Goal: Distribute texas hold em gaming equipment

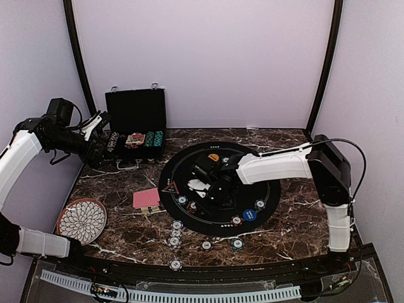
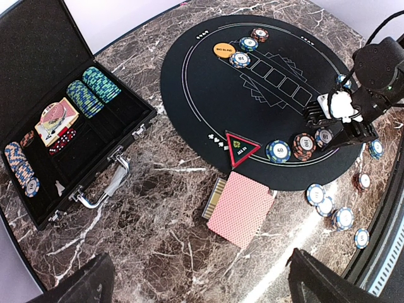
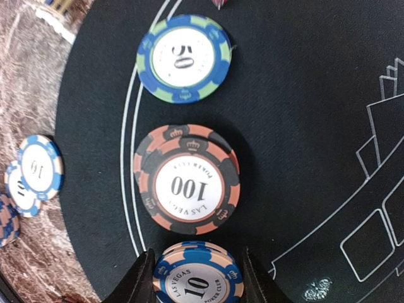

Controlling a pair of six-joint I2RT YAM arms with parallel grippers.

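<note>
Poker chips lay all over my scene when I looked. My right end effector [image 3: 192,278] was down on the round black mat [image 1: 265,183], and its two fingers pinched a blue and peach chip marked 10 [image 3: 197,278]. Just past that chip sat a small stack of orange and black chips marked 100 [image 3: 187,184]. A bit farther along was a blue and green chip marked 50 [image 3: 183,58]. More blue and white chips [image 1: 175,232] lay on the brown marble counter [image 1: 290,221], near the front edge.

I saw a red-edged black triangle marker [image 2: 242,146] on the left rim of the mat. A red-backed deck of cards [image 2: 241,207] lay on the counter just beside the mat. An orange button [image 2: 224,48] sat at the far side of the mat, and a blue button [image 1: 249,214] sat at the near side.

My left end effector [image 1: 95,126] hung high over the far left part of the counter, spread wide and holding nothing. Below it the black case [image 2: 38,57] stood open with chip rows inside. A flower plate [image 1: 81,221] rested at the near left.
</note>
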